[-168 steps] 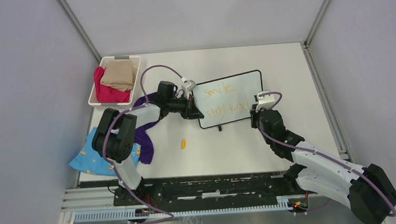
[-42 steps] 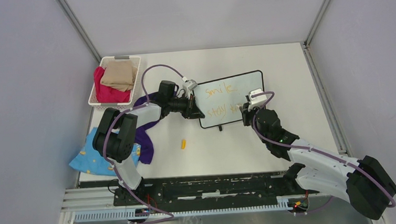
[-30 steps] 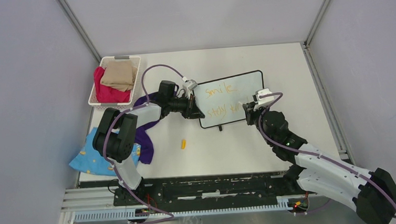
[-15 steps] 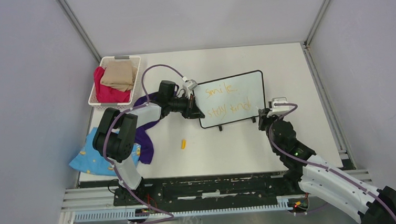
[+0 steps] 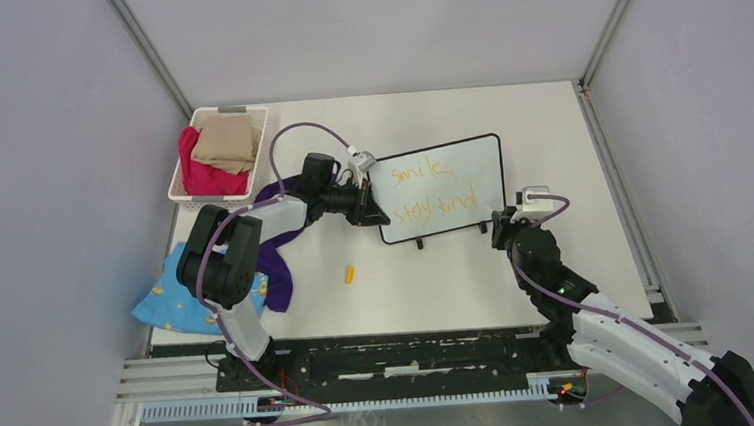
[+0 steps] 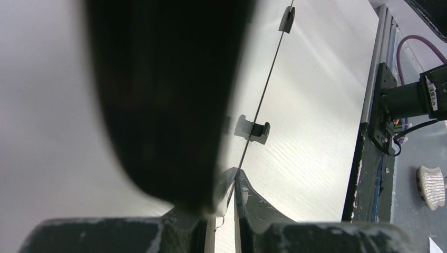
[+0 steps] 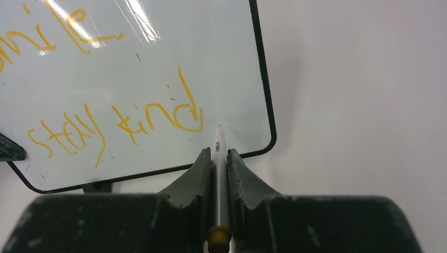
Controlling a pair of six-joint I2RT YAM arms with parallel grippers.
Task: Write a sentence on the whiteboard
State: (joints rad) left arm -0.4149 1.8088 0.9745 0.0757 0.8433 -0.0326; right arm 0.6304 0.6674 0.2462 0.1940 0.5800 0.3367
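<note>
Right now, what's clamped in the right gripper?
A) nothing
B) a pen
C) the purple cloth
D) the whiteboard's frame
B: in the right wrist view the right gripper is shut on a slim pen, its tip pointing toward the whiteboard's lower corner; the left gripper is the one clamping the board's edge.

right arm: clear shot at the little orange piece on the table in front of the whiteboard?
Probably yes: bare table lies between the right gripper and the orange piece, clear of the whiteboard. But that gripper is shut on the pen, so no pickup.
</note>
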